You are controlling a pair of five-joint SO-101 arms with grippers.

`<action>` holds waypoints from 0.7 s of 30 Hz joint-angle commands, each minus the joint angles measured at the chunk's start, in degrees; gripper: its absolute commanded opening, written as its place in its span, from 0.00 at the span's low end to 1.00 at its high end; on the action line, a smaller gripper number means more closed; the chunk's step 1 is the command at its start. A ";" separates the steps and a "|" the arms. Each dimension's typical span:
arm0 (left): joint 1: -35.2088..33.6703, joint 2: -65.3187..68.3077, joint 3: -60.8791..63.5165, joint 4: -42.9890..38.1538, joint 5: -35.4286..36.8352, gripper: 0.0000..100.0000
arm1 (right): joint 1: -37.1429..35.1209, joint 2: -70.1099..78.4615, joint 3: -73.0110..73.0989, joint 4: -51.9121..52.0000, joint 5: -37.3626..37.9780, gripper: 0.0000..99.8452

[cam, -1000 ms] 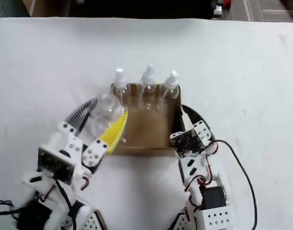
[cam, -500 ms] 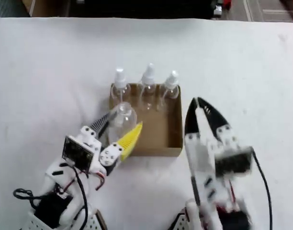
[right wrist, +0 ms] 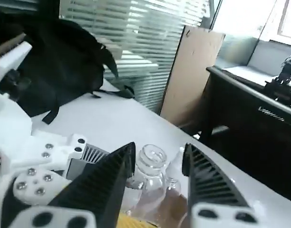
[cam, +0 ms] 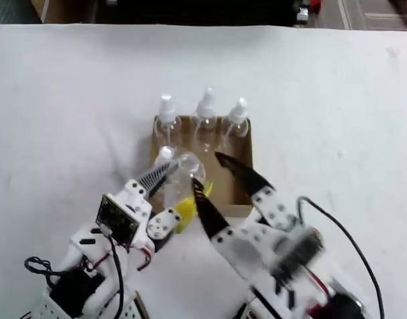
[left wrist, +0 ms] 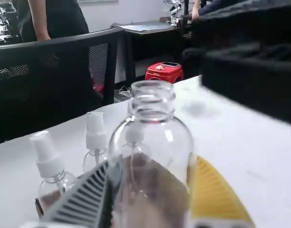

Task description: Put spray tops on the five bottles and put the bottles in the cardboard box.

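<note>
In the high view, the cardboard box point(cam: 225, 189) sits in the middle of the white desk point(cam: 336, 100), and three spray-topped bottles point(cam: 205, 106) stand in a row along its far wall. A fourth spray top point(cam: 165, 154) shows at the box wall on the left arm's side, just beside that arm's grey jaw. The left gripper point(cam: 185, 185) has its jaws, one grey and ribbed and one yellow, closed around an uncapped bottle point(cam: 187, 166). It holds the bottle mouth up over the near part of the box. The right gripper point(cam: 205, 167) is over the box too, its black jaws spread wide and holding nothing, their tips close to the bottle's mouth. In the left wrist view, the uncapped bottle point(left wrist: 152, 128) stands upright in the left gripper point(left wrist: 155, 164), with the grey jaw against one side and the yellow against the other, and its neck is bare. Beyond it, spray-topped bottles point(left wrist: 48, 164) rise above the box's edge point(left wrist: 41, 205). In the right wrist view, the right gripper point(right wrist: 160, 146) is wide open, and the bottle's open mouth point(right wrist: 152, 159) shows in the gap between its two black jaws. Whether either jaw touches the glass cannot be told.
</note>
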State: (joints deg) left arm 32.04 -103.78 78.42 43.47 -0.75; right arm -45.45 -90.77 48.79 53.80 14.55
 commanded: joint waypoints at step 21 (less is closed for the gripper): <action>0.31 -0.66 -0.18 -1.23 -5.89 0.02 | 1.10 13.05 -5.36 1.98 -6.07 0.15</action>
State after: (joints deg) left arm 32.04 -103.78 78.42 43.47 -5.93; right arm -45.89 -78.37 45.63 55.38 8.66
